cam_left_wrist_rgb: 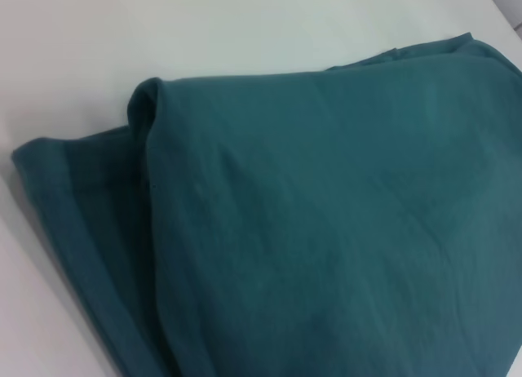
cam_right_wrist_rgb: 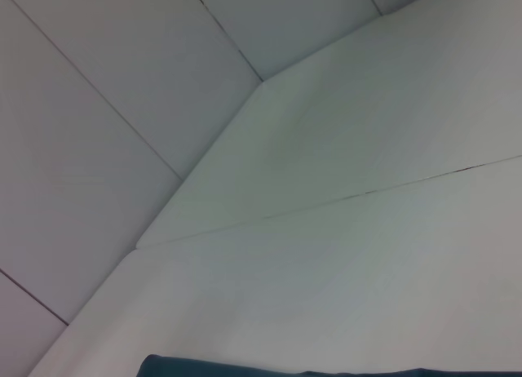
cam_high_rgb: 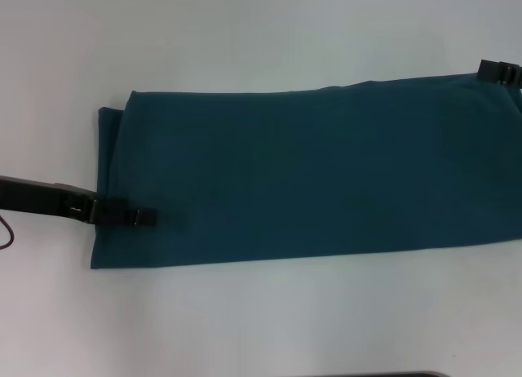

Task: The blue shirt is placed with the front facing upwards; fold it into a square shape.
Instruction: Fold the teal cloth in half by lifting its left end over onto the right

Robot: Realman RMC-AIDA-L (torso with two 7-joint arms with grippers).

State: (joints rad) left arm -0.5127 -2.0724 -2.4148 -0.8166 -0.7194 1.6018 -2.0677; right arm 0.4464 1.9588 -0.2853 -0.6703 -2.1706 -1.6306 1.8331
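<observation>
Across the white table [cam_high_rgb: 245,34] lies the blue shirt [cam_high_rgb: 310,177], already a long band; my left gripper [cam_high_rgb: 137,216] sits on its left edge, jaw state unclear, for the crosswise fold; right gripper [cam_high_rgb: 499,72] waits far right.

A smooth white tabletop [cam_high_rgb: 245,34] fills the scene, meeting pale grey floor tiles [cam_right_wrist_rgb: 98,108] beyond its edge

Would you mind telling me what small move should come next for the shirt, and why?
Probably carry the left end across toward the right. The blue shirt lies as a long band, not yet a square, the left claw sits at its left edge, and the right claw is at its far right corner.
</observation>
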